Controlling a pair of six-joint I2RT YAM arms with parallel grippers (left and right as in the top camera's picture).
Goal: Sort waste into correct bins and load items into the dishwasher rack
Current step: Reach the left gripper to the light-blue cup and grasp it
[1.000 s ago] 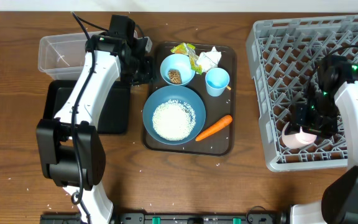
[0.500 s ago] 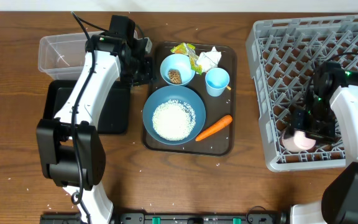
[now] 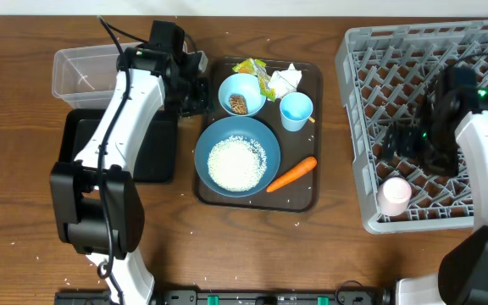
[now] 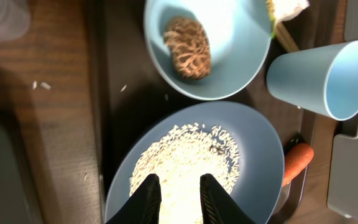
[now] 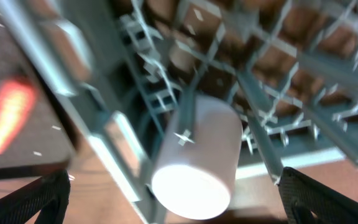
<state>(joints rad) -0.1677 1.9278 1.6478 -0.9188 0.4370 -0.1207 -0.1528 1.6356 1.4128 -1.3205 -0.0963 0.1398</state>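
The white-pink cup (image 3: pixel 394 195) stands upside down in the front-left corner of the grey dishwasher rack (image 3: pixel 371 85). My right gripper (image 3: pixel 407 146) hovers over it, open wide and apart from the cup (image 5: pixel 197 155). My left gripper (image 4: pixel 179 198) stands slightly open and empty by the tray's left edge, near the rice (image 4: pixel 185 158) in the large blue bowl (image 3: pixel 237 157). The small light-blue bowl (image 3: pixel 241 93) holds a brown food lump (image 4: pixel 188 46). Beside it are the light-blue cup (image 3: pixel 296 111), a carrot (image 3: pixel 291 174), a tissue (image 3: pixel 285 79) and a foil wrapper (image 3: pixel 252 68). A chopstick end (image 4: pixel 286 38) shows by the cup.
The bowls, cup and waste sit on a brown serving tray (image 3: pixel 307 199). A clear tub (image 3: pixel 79 72) stands at the far left, with a black tray (image 3: pixel 155 157) in front of it under my left arm. Rice grains dot the table.
My right gripper has opened, let go of the white-pink cup and drawn back from it; the cup now stands in the rack. The left arm has not moved.
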